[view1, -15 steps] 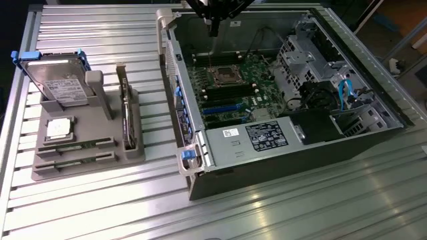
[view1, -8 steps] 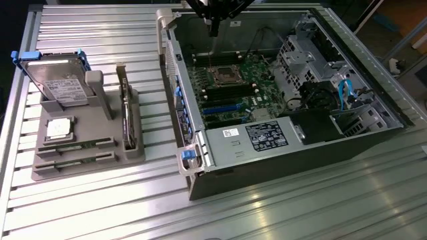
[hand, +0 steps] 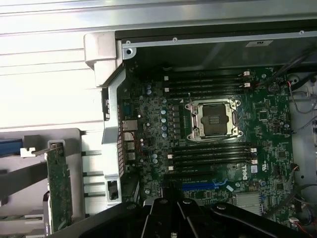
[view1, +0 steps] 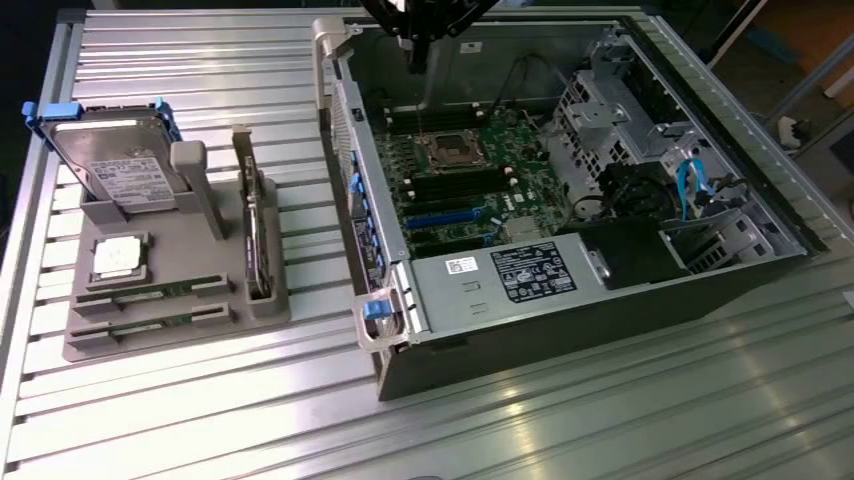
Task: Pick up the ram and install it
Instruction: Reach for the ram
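1. A slatted metal table (view1: 601,420) carries everything
2. The open case (view1: 561,335) lies on its side on the exterior view's right half of the table, with its inside facing up
3. A grey holder (view1: 83,345) sits on the exterior view's left, beside the case but apart from it
4. The green motherboard (view1: 461,195) covers the case floor on the holder's side; long dark slots (hand: 208,153) run on both sides of its socket (hand: 214,118)
5. A hard drive (view1: 114,165) stands tilted at the holder's far end, between blue clips
6. A dark card (view1: 254,235) stands on edge along the holder's case side
7. The gripper (view1: 418,55) hangs above the far end of the motherboard, well apart from the holder; its fingers (hand: 166,215) are pressed together and I see nothing between them
8. A square chip (view1: 118,255) lies flat in the holder's middle
9. Two green ram sticks rest in the holder's near end, the far stick (view1: 150,292) just beyond the near stick (view1: 140,328); I cannot tell which one is meant for the job
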Motion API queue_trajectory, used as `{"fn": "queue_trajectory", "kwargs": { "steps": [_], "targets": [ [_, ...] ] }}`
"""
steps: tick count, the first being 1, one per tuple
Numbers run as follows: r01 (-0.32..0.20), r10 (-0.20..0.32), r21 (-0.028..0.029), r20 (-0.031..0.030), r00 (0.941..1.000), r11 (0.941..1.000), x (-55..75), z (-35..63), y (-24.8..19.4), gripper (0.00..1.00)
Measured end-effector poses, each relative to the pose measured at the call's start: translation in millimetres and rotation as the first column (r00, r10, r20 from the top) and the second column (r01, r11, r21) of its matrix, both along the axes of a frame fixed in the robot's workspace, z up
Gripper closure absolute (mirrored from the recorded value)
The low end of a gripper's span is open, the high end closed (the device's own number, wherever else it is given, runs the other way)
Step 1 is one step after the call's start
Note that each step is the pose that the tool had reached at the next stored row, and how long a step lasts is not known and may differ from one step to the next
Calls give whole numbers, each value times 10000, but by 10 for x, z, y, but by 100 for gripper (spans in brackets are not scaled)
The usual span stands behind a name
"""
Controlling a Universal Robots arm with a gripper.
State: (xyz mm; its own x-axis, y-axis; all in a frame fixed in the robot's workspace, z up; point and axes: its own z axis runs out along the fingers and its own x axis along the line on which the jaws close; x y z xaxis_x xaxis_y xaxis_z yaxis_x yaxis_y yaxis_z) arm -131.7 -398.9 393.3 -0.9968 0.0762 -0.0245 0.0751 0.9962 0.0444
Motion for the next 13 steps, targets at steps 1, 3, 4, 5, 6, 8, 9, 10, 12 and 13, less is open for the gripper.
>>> {"fn": "queue_trajectory", "kwargs": {
  "steps": [1,3,4,5,6,8,9,10,12,13],
  "targets": [
    [0,0,0,0,10000,10000,-14,0,0,89],
    [1,-1,0,0,10000,10000,-45,0,0,89],
    [0,0,0,0,10000,10000,-62,0,0,89],
    [1,-1,0,0,10000,10000,-80,0,0,89],
    [1,-1,0,0,10000,10000,-98,0,0,89],
    [0,0,-1,0,10000,10000,-127,0,0,89],
    [0,0,0,0,10000,10000,-144,0,0,89],
    [0,0,0,0,10000,10000,-158,0,0,89],
    [1,-1,0,0,10000,10000,-188,0,0,89],
    [1,-1,1,1,10000,10000,-204,0,0,89]
  ]
}}
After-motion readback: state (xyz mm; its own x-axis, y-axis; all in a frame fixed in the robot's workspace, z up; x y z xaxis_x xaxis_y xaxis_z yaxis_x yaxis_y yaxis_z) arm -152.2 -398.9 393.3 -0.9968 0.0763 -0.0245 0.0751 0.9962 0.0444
